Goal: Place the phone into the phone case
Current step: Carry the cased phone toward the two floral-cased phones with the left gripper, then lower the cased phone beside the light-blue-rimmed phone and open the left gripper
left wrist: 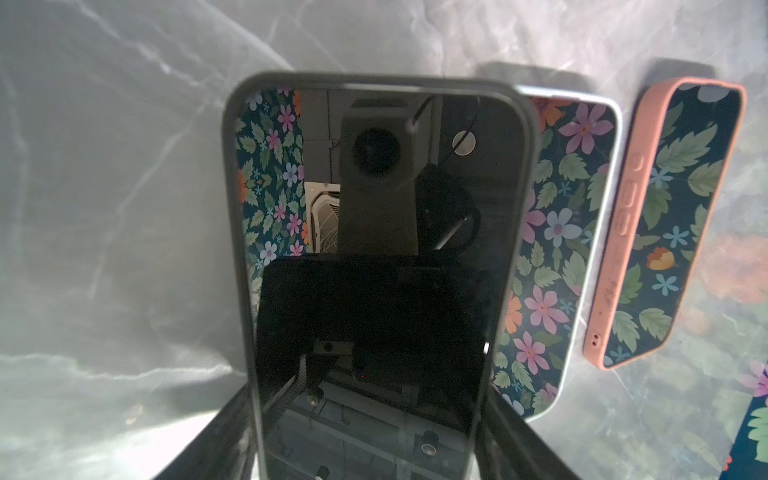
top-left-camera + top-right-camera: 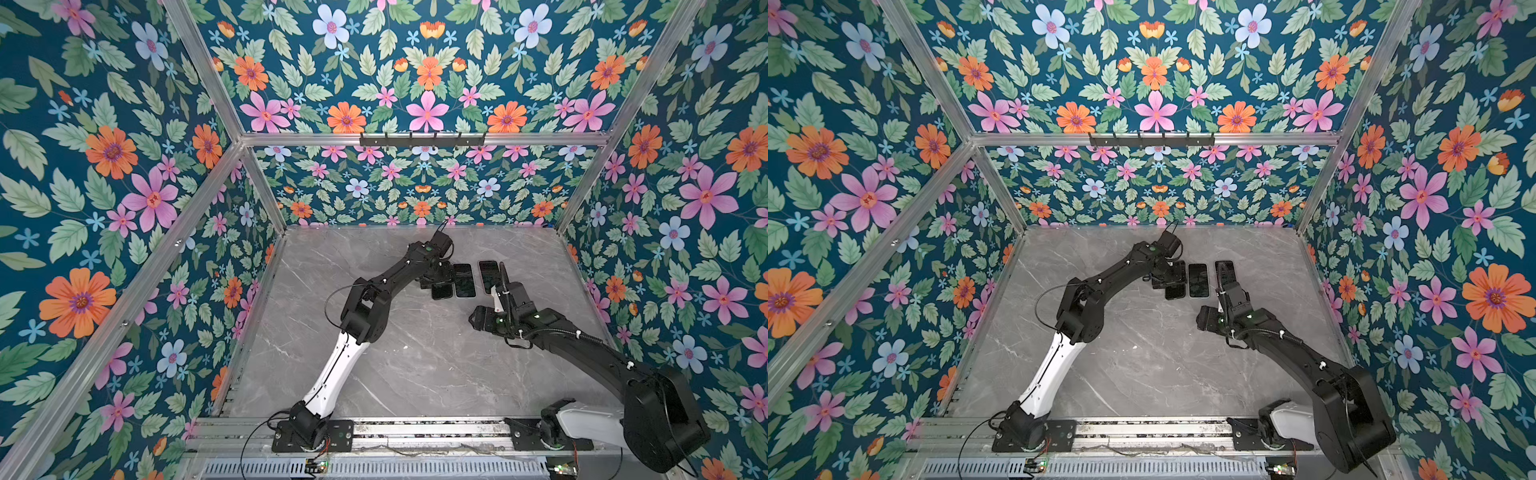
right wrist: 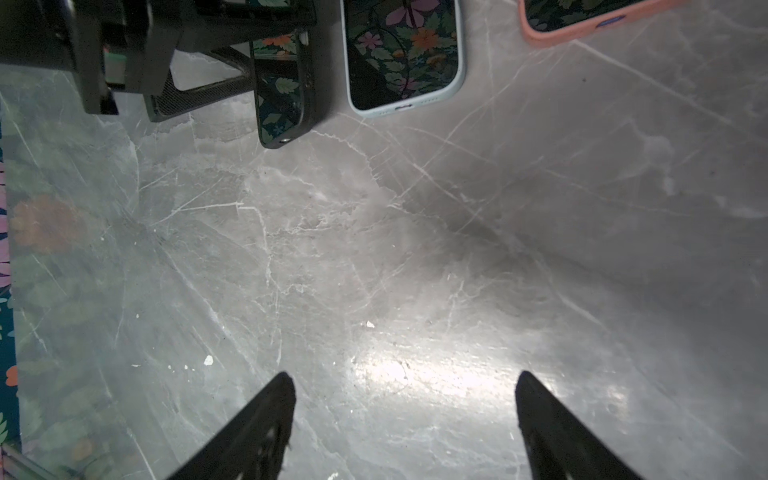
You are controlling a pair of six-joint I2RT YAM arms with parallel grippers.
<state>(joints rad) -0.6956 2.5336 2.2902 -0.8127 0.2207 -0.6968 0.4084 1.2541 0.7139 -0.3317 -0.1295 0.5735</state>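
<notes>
The left claw is clamping the phone across its width, with a finger pressing on each long side. The phone is facing screen-up inside the dark grey phone case, whose rim is showing round the edge of the glass. In both top views it is sitting toward the far middle of the grey marble worktop, leftmost in a row of three handsets. Whether it is resting flat or being held slightly off the surface, I cannot tell. Just to its right a light blue phone is lying flat, and right of that a phone in a salmon-pink case. The right claw is hanging over bare worktop on the near side of the row, its fingers spread wide and gripping nothing.
</notes>
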